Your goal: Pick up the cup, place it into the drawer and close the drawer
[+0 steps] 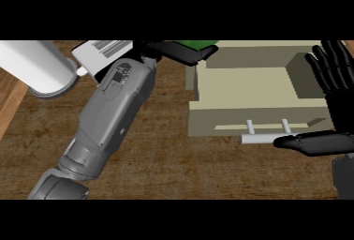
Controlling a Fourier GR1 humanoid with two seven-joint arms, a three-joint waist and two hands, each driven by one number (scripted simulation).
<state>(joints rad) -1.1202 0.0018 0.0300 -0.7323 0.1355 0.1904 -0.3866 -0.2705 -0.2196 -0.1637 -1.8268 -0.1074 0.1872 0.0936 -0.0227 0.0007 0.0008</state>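
Note:
Only a small part of the green cup (198,45) shows at the top of the view, over the open drawer's far left corner. My left hand (181,51) is curled round it and hides most of it; its grey forearm runs up from the lower left. The beige drawer (207,115) stands pulled out, its inside bare, with a pale bar handle (259,138) on its front. At the right edge my right hand (333,70) is open with fingers straight, and its thumb lies just right of the handle's end.
A large white cylinder (38,65) lies at the upper left on the counter. A white toaster with slots in its top sits beside my left wrist. Brown wooden countertop (166,164) spreads in front of the drawer.

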